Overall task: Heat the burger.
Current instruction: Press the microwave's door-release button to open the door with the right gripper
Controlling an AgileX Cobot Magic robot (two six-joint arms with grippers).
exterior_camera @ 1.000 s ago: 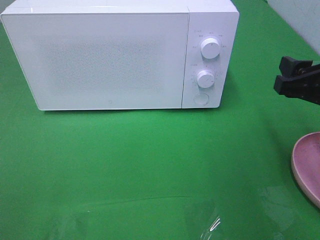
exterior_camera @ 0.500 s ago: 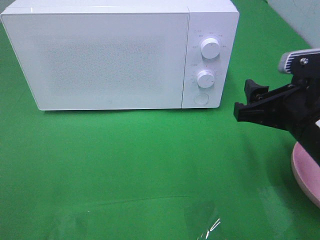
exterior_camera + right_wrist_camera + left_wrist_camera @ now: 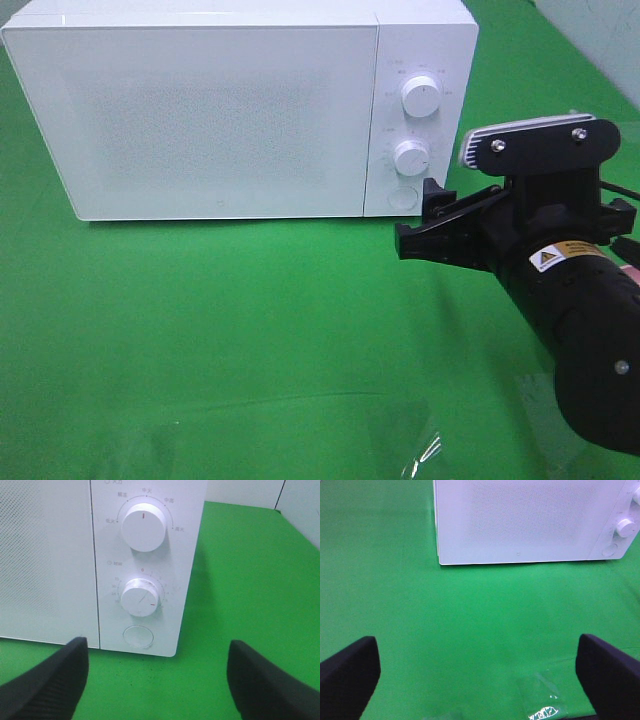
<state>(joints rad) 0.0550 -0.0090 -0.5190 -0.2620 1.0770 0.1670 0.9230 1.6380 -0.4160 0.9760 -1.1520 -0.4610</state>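
The burger is out of view in every frame. A white microwave (image 3: 200, 110) stands at the back of the green table with its door shut. My right gripper (image 3: 420, 218) hangs open just in front of the microwave's lower right corner, close to the round button (image 3: 402, 197). The right wrist view faces the control panel: two knobs, the upper knob (image 3: 143, 526) and the lower knob (image 3: 140, 597), with the round button (image 3: 138, 636) below them, and the right gripper (image 3: 157, 690) is empty. In the left wrist view, my left gripper (image 3: 477, 680) is wide open over bare green cloth, well short of the microwave (image 3: 530, 520).
The black right arm (image 3: 590, 330) fills the right side of the exterior high view. A crinkled piece of clear film (image 3: 420, 450) lies near the front edge, also seen as film (image 3: 542, 700) in the left wrist view. Green cloth (image 3: 250, 330) covers the table.
The right arm has swept in from the right edge towards the microwave's control panel and now covers the pink plate. Its jaws have stayed open. The microwave has not moved.
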